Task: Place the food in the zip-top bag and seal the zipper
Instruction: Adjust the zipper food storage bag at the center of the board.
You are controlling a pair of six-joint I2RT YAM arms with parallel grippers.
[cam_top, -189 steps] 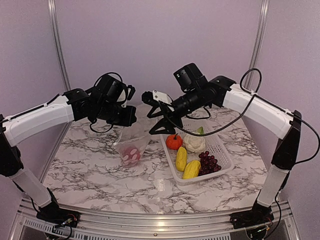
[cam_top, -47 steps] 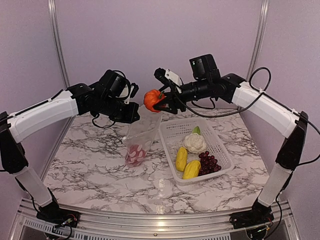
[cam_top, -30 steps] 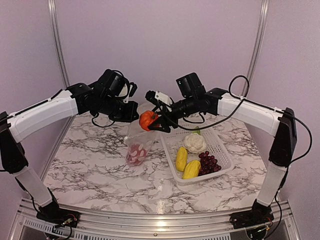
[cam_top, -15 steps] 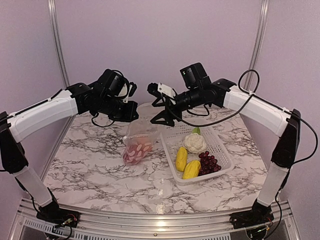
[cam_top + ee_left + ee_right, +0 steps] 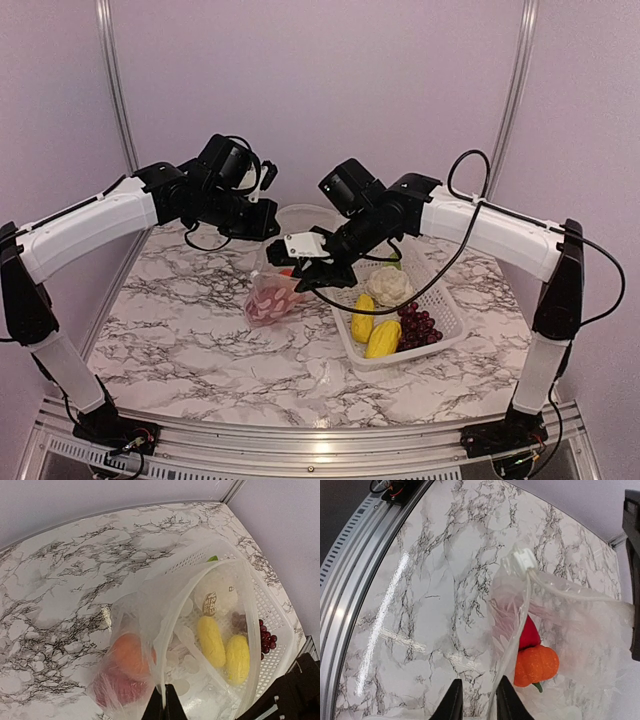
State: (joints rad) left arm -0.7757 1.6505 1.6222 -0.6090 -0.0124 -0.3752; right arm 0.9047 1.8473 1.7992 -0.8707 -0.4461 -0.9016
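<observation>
A marble-patterned table (image 5: 180,330) is seen under both arms, with a white perforated basket (image 5: 437,288) set on its right half. The zip-top bag (image 5: 270,298), clear and printed with white dots, is hung just left of the basket, its bottom resting on the table and its mouth held up and wide open. Inside the basket, the cauliflower (image 5: 390,286) is placed at the far end, 2 yellow pieces (image 5: 362,318) are laid side by side along the near left wall, and the grapes (image 5: 418,324) are heaped to their right. The pumpkin (image 5: 536,665) is lodged in the bottom of the bag, touching the red piece (image 5: 529,634), which lies against it. The zipper (image 5: 560,591) is seen as a thick clear strip along the mouth edge and is not pressed shut. The left gripper (image 5: 165,705) is pressed together on the bag's rim, which is pinched between its fingers. The right gripper (image 5: 479,682) is held low at the bag's mouth, its fingers a narrow gap apart, with the bag's film edge running down just beside 1 finger.
</observation>
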